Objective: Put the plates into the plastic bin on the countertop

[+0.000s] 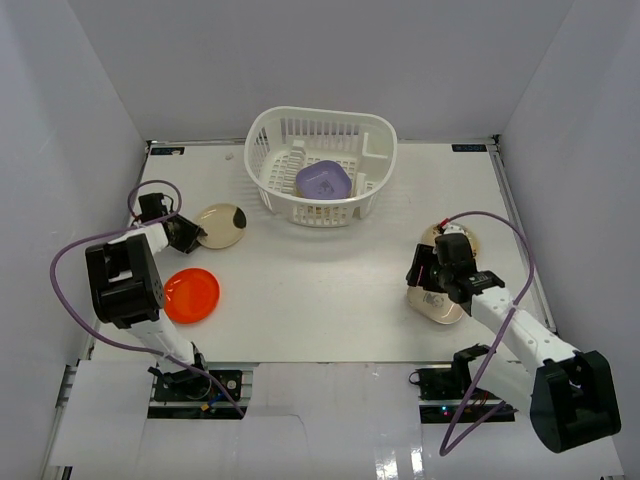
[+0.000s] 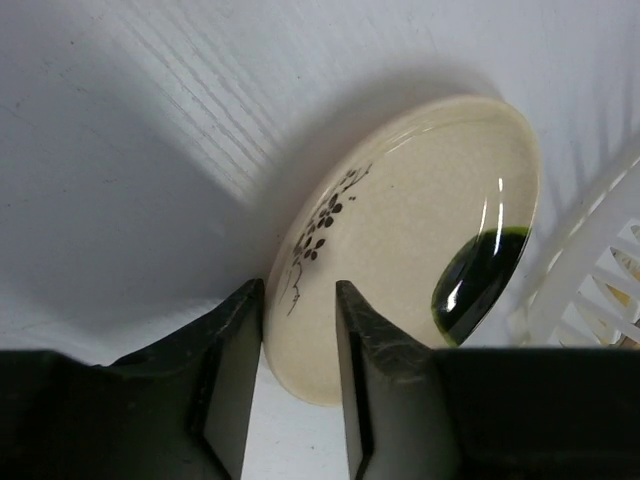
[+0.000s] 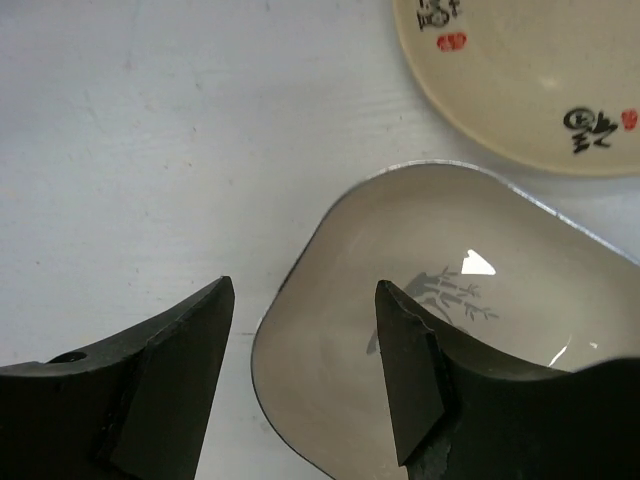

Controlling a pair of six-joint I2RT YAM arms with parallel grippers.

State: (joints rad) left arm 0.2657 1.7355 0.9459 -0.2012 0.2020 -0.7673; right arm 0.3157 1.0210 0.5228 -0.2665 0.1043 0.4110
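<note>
The white plastic bin (image 1: 372,150) stands at the back of the countertop (image 1: 320,280) with a lavender plate (image 1: 323,180) inside. My left gripper (image 1: 184,233) (image 2: 298,290) is closing on the rim of a round cream plate with a dark green patch (image 1: 222,224) (image 2: 420,230), one finger on each side of its edge. An orange-red plate (image 1: 190,295) lies in front of it. My right gripper (image 1: 424,280) (image 3: 305,290) is open, straddling the corner rim of a tan rounded-square plate (image 1: 441,309) (image 3: 450,330). A cream plate with black and red marks (image 1: 474,240) (image 3: 520,80) lies just beyond.
The bin's lattice wall (image 2: 590,270) shows just right of the round cream plate in the left wrist view. White walls close in the table at left, back and right. Purple cables loop beside both arms.
</note>
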